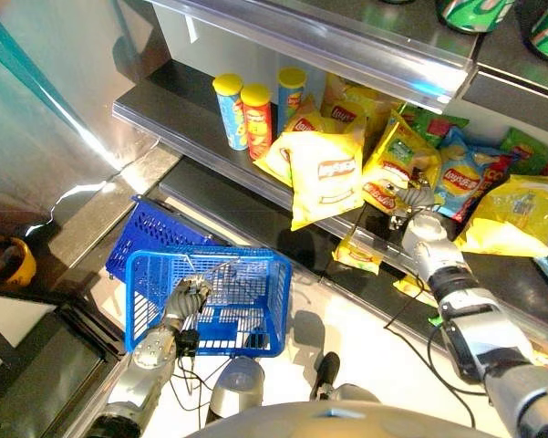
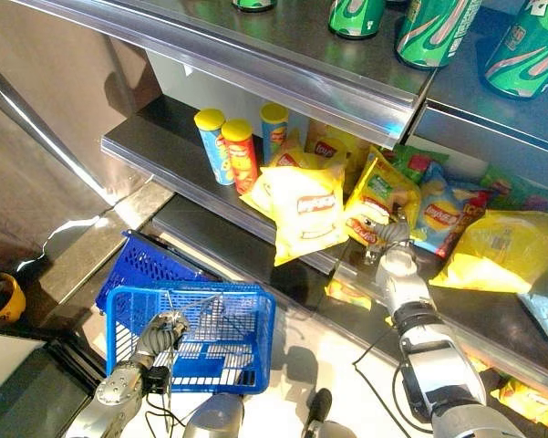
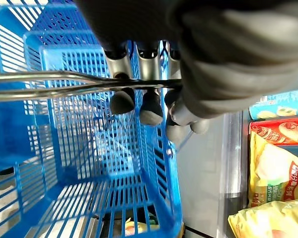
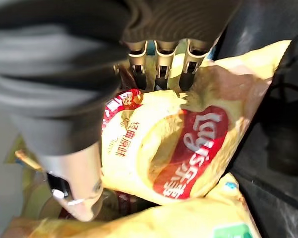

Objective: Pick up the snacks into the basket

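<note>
A blue plastic basket (image 1: pixel 210 257) hangs in front of the shelves, and my left hand (image 1: pixel 190 297) is shut on its wire handle (image 3: pixel 49 79), fingers (image 3: pixel 121 99) curled over the wire. My right hand (image 1: pixel 418 219) reaches onto the snack shelf. Its open fingers (image 4: pixel 158 69) are at the right side of a yellow chip bag (image 4: pixel 188 148) with a red logo, and the thumb (image 4: pixel 72 173) stands beside the bag. That bag (image 1: pixel 392 173) leans among other bags. A large yellow chip bag (image 1: pixel 324 178) droops over the shelf edge to its left.
Three chip tubes (image 1: pixel 257 119) stand at the shelf's left. Blue (image 1: pixel 465 178), green and yellow bags (image 1: pixel 520 214) lie to the right. A small yellow bag (image 1: pixel 358 251) sits on the lower shelf. A second blue basket (image 1: pixel 155 233) lies behind the first. Green cans (image 2: pixel 438 27) line the upper shelf.
</note>
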Controlling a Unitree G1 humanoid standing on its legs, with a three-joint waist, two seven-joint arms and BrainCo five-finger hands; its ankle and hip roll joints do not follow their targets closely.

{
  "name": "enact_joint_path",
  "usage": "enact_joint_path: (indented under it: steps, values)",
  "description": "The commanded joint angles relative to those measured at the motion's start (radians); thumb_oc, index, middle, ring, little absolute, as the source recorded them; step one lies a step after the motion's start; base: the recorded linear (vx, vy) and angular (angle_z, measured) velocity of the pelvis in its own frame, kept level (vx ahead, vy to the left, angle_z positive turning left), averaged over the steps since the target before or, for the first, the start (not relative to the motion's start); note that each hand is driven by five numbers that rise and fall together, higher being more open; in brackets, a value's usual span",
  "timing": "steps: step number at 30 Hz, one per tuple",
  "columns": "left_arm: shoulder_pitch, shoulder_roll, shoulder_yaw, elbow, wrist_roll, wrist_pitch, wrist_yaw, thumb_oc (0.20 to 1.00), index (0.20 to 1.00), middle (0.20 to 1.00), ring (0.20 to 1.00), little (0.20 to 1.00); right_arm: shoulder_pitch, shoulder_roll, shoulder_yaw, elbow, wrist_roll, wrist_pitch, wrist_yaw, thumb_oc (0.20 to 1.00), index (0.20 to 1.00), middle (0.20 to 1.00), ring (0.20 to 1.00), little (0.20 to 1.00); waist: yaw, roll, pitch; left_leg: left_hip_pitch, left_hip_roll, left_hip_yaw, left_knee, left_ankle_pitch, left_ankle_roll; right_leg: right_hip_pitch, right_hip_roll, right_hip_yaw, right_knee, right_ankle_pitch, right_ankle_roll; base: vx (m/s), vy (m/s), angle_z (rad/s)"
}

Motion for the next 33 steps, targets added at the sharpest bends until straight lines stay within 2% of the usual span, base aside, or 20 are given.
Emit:
enact_joint_path:
  steps: [1, 8, 10, 11, 12, 14, 15, 26, 33]
  values:
    - [-0.066, 0.041, -0.035, -0.196, -0.008, -0.092, 0.023, 0.2, 0.2, 0.2, 0.2, 0.2, -0.097, -0.032, 0.048, 0.057, 0.027, -0.005, -0.016, 1.0, 1.0, 1.0, 1.0, 1.0, 0.036, -0.026, -0.035, -0.034, -0.069, 0.014, -0.012, -0.006, 0.053, -0.006, -0.073, 0.073, 0.036, -0.048, 0.083, 0.0, 0.0, 0.0]
    - [-0.065, 0.043, -0.027, -0.209, -0.002, -0.091, 0.041, 0.2, 0.2, 0.2, 0.2, 0.2, -0.072, -0.01, 0.072, -0.007, -0.033, -0.005, -0.038, 1.0, 1.0, 1.0, 1.0, 1.0, 0.02, -0.031, -0.042, -0.021, -0.064, 0.022, -0.013, -0.014, 0.057, -0.003, -0.074, 0.086, 0.039, -0.051, 0.084, 0.0, 0.0, 0.0]
    - [-0.061, 0.038, -0.005, -0.206, 0.011, -0.093, 0.041, 0.2, 0.2, 0.2, 0.2, 0.2, 0.016, -0.017, 0.08, -0.179, -0.113, -0.015, -0.046, 1.0, 1.0, 1.0, 1.0, 1.0, 0.005, -0.037, -0.045, -0.016, -0.06, 0.032, -0.013, -0.019, 0.06, -0.003, -0.074, 0.095, 0.035, -0.048, 0.086, 0.0, 0.0, 0.0]
    - [-0.059, 0.038, -0.006, -0.206, 0.012, -0.093, 0.041, 0.2, 0.2, 0.2, 0.2, 0.2, 0.021, -0.017, 0.079, -0.185, -0.115, -0.013, -0.047, 1.0, 1.0, 1.0, 1.0, 1.0, 0.006, -0.037, -0.046, -0.015, -0.06, 0.033, -0.013, -0.019, 0.06, -0.003, -0.074, 0.095, 0.035, -0.048, 0.086, 0.01, 0.017, -0.03]
    - [-0.058, 0.036, 0.009, -0.2, 0.026, -0.098, 0.039, 0.2, 0.2, 0.2, 0.2, 0.2, 0.089, -0.027, 0.062, -0.295, -0.166, -0.02, -0.051, 1.0, 1.0, 1.0, 1.0, 1.0, -0.002, -0.04, -0.051, -0.012, -0.058, 0.041, -0.013, -0.022, 0.06, 0.0, -0.076, 0.099, 0.03, -0.046, 0.088, 0.0, 0.016, -0.03]
    - [-0.055, 0.035, 0.015, -0.198, 0.03, -0.101, 0.037, 0.2, 0.2, 0.2, 0.2, 0.2, 0.122, -0.036, 0.051, -0.346, -0.191, -0.023, -0.045, 1.0, 1.0, 1.0, 1.0, 1.0, -0.006, -0.041, -0.055, -0.012, -0.057, 0.043, -0.013, -0.023, 0.06, 0.0, -0.076, 0.101, 0.027, -0.046, 0.089, 0.0, 0.008, -0.02]
    - [-0.054, 0.03, 0.036, -0.192, 0.04, -0.102, 0.036, 0.2, 0.2, 0.2, 0.2, 0.2, 0.182, -0.049, 0.029, -0.431, -0.212, -0.037, -0.026, 1.0, 1.0, 1.0, 1.0, 1.0, -0.019, -0.045, -0.058, -0.008, -0.056, 0.05, -0.013, -0.027, 0.06, 0.001, -0.077, 0.107, 0.023, -0.046, 0.091, 0.0, 0.0, 0.0]
    - [-0.027, 0.025, 0.077, -0.187, 0.056, -0.089, 0.003, 0.2, 0.2, 0.2, 0.2, 0.2, 0.264, -0.047, 0.031, -0.534, -0.161, -0.032, 0.08, 1.0, 1.0, 1.0, 1.0, 1.0, -0.034, -0.062, -0.09, 0.014, -0.045, 0.094, -0.013, -0.044, 0.065, 0.003, -0.074, 0.156, 0.007, -0.036, 0.092, 0.01, 0.003, -0.16]
    - [-0.016, 0.011, 0.088, -0.186, 0.065, -0.084, 0.01, 0.2, 0.2, 0.2, 0.2, 0.2, 0.246, -0.035, 0.04, -0.528, -0.19, -0.026, 0.073, 1.0, 1.0, 1.0, 1.0, 1.0, -0.034, -0.059, -0.093, 0.013, -0.044, 0.106, -0.013, -0.045, 0.068, -0.001, -0.072, 0.168, 0.005, -0.033, 0.093, -0.01, 0.003, -0.05]
